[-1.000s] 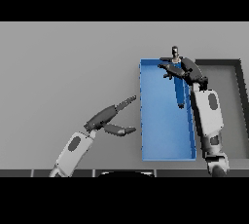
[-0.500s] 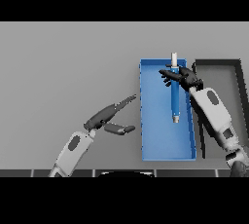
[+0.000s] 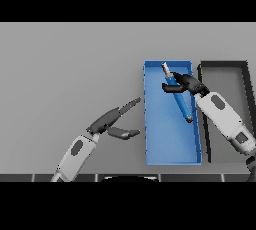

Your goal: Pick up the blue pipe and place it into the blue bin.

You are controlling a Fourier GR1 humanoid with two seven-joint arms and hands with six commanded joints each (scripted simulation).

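Right hand (image 3: 186, 84), fingers curled round the blue pipe (image 3: 178, 95), holds it slanted over the blue bin (image 3: 170, 149) near its far right corner, for release. Left hand (image 3: 114, 121), fingers spread, idles on the desk (image 3: 65, 69).

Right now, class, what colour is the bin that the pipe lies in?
Blue: the bin holding the pipe shows best in the head view.

Pipe (image 3: 178, 95) blue, grey tip; bin (image 3: 170, 144) blue; second bin (image 3: 225, 66) dark grey; table (image 3: 70, 74) grey.
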